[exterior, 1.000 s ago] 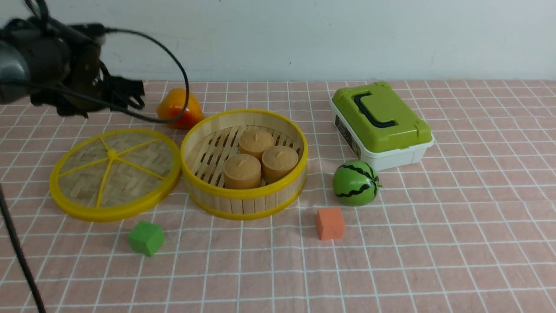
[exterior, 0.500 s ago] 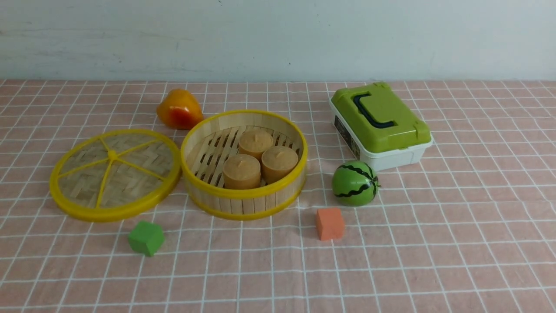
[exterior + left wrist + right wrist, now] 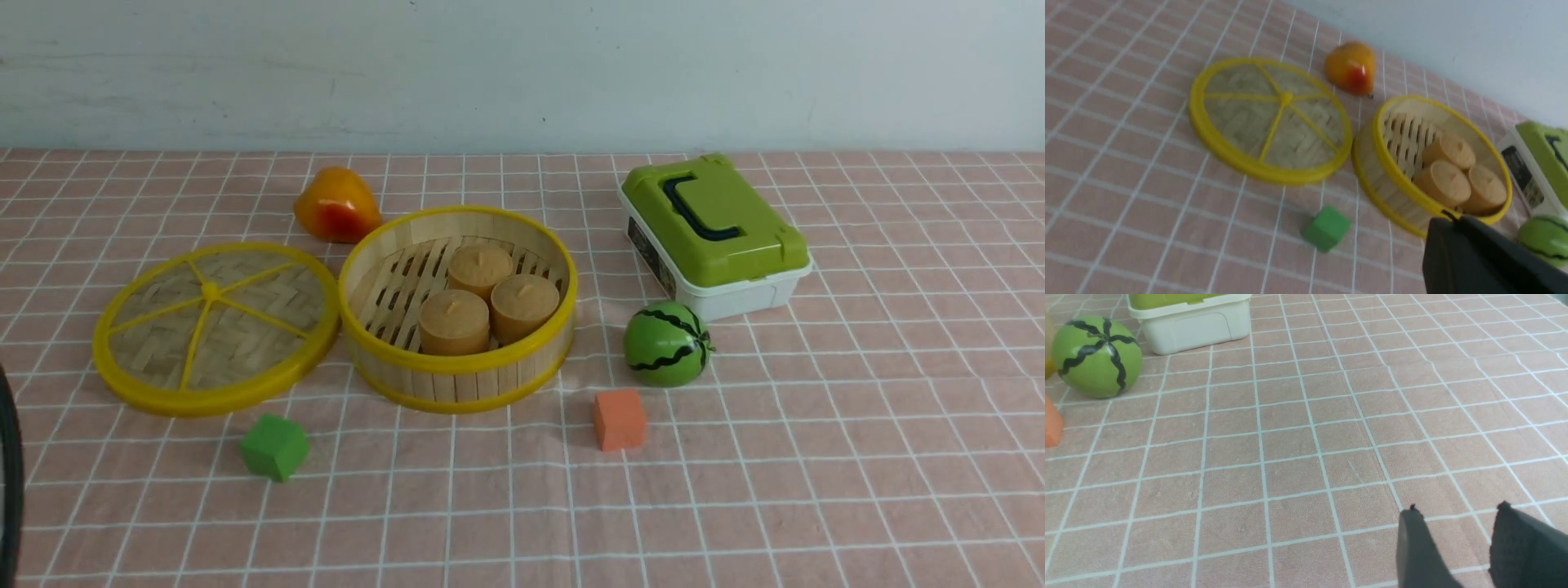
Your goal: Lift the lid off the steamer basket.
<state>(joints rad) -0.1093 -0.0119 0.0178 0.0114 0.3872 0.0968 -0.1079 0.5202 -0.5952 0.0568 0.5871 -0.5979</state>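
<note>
Front view — lid (image 3: 216, 327) off, beside steamer basket (image 3: 457, 382); box label (image 3: 651, 249) unreadable.

- Pink checked cloth (image 3: 857, 457) covers the bench.
- White box with green top (image 3: 714, 233), far right.
- Striped toy watermelon (image 3: 667, 344) just in front of the box.
- Orange cube (image 3: 620, 419) near the watermelon.
- Green cube (image 3: 274, 446), front left.
- Orange-yellow toy fruit (image 3: 336, 204), back left.

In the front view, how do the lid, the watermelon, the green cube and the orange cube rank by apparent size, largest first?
1. lid
2. watermelon
3. green cube and orange cube: they look about alike, so I do not rank them.
</note>
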